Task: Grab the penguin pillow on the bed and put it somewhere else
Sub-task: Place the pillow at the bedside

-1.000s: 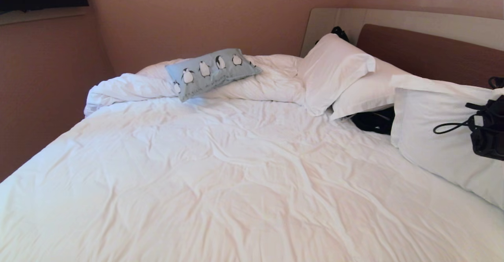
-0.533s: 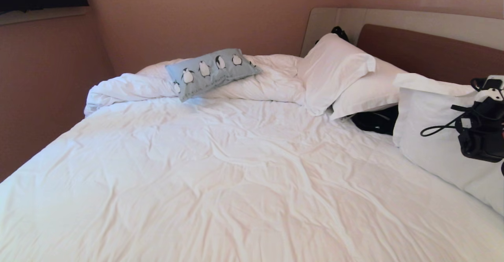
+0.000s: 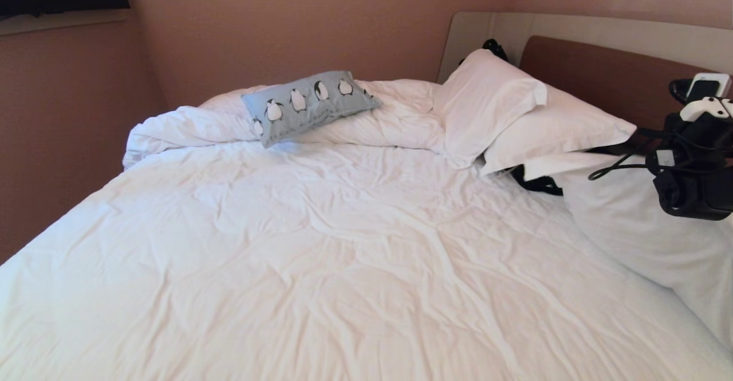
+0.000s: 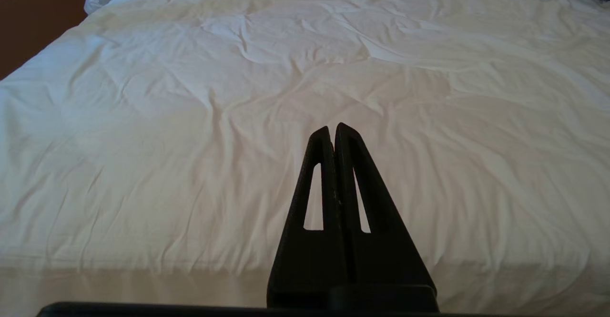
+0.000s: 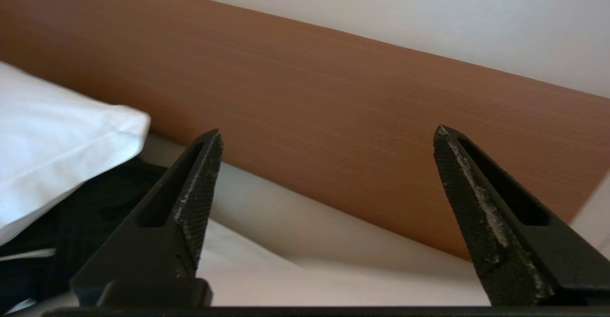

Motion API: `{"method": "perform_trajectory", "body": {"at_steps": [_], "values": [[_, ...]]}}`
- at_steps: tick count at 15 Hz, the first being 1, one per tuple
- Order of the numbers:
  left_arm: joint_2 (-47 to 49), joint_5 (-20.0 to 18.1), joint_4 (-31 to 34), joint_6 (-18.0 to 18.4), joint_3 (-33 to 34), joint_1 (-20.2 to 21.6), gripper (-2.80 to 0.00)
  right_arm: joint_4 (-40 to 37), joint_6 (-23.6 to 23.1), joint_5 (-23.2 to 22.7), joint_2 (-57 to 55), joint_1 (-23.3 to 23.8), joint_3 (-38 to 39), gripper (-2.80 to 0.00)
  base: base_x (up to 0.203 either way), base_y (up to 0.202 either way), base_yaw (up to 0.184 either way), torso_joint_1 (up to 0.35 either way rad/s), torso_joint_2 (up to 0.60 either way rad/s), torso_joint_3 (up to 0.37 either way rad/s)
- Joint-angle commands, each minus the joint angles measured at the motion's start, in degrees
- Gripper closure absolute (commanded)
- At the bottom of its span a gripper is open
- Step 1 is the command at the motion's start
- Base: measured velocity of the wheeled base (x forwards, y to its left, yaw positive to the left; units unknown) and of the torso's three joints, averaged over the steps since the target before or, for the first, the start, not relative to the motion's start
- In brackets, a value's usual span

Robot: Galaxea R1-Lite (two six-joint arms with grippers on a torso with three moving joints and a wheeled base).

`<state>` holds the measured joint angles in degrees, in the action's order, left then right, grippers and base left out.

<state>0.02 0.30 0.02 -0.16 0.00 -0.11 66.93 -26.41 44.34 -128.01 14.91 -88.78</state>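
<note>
The left end effector (image 4: 332,131) hung over the near part of the bed (image 3: 320,243), fingers pressed together. Far beyond it, on the bunched duvet (image 3: 189,123), lay the penguin pillow (image 3: 309,105): probably light, soft and easily squashed, best pinched at a corner or edge. The right end effector (image 5: 329,140) stood spread and empty, well right of the pillow, facing the headboard (image 5: 333,102).
</note>
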Motion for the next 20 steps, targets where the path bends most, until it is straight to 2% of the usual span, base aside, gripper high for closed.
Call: {"method": "perform_trajectory", "body": {"at_steps": [1, 3, 6, 8, 10, 12, 13, 15, 16, 18, 19, 20], "values": [[-0.02, 0.05, -0.02, -0.02, 0.03, 0.02, 0.0, -3.28, 3.43, -1.29, 1.97, -0.65, 1.22, -2.8, 0.0, 0.0, 0.0, 0.0, 0.0, 0.0], [-0.02, 0.05, -0.02, -0.02, 0.03, 0.02, 0.0, -5.63, 5.75, -2.76, 4.72, -3.09, 5.05, -2.8, 0.0, 0.0, 0.0, 0.0, 0.0, 0.0], [-0.02, 0.05, -0.02, -0.02, 0.06, 0.02, 0.0, -12.81, 9.62, -4.26, 4.43, -2.94, 3.44, -2.8, 0.0, 0.0, 0.0, 0.0, 0.0, 0.0], [-0.02, 0.05, -0.02, -0.02, 0.0, 0.02, 0.0, -23.11, 15.16, -5.54, 3.17, -0.25, -0.72, -2.8, 0.0, 0.0, 0.0, 0.0, 0.0, 0.0], [-0.02, 0.05, -0.02, -0.02, 0.0, 0.02, 0.0, -37.17, 23.11, -9.9, 2.36, 2.95, -5.34, -2.8, 0.0, 0.0, 0.0, 0.0, 0.0, 0.0], [-0.02, 0.05, -0.02, -0.02, 0.02, 0.02, 0.0, -53.82, 31.57, -20.18, 2.32, 6.01, -9.59, -2.8, 0.0, 0.0, 0.0, 0.0, 0.0, 0.0], [-0.02, 0.05, -0.02, -0.02, 0.07, 0.02, 0.0, -61.18, 34.12, -29.0, 2.61, 7.4, -10.95, -2.8, 0.0, 0.0, 0.0, 0.0, 0.0, 0.0], [-0.02, 0.05, -0.02, -0.02, 0.02, 0.02, 0.0, -74.59, 36.13, -47.64, 3.49, 10.61, -13.03, -2.8, 0.0, 0.0, 0.0, 0.0, 0.0, 0.0], [-0.02, 0.05, -0.02, -0.02, 0.0, 0.02, 0.0, -80.71, 36.07, -53.98, 3.75, 12.23, -14.34, -2.8, 0.0, 0.0, 0.0, 0.0, 0.0, 0.0], [-0.02, 0.05, -0.02, -0.02, 0.09, 0.02, 0.0, -85.3, 33.44, -56.65, 4.0, 13.57, -15.45, -2.8, 0.0, 0.0, 0.0, 0.0, 0.0, 0.0], [-0.02, 0.05, -0.02, -0.02, 0.0, 0.02, 0.0, -85.3, 32.81, -56.71, 4.2, 13.57, -14.83, 0.0, 0.0, 0.0, 0.0, 0.0, 0.0, 0.0], [-0.02, 0.05, -0.02, -0.02, 0.01, 0.02, 0.0, -85.3, 32.81, -56.98, 4.52, 13.57, -14.47, 0.0, 0.0, 0.0, 0.0, 0.0, 0.0, 0.0]]}}
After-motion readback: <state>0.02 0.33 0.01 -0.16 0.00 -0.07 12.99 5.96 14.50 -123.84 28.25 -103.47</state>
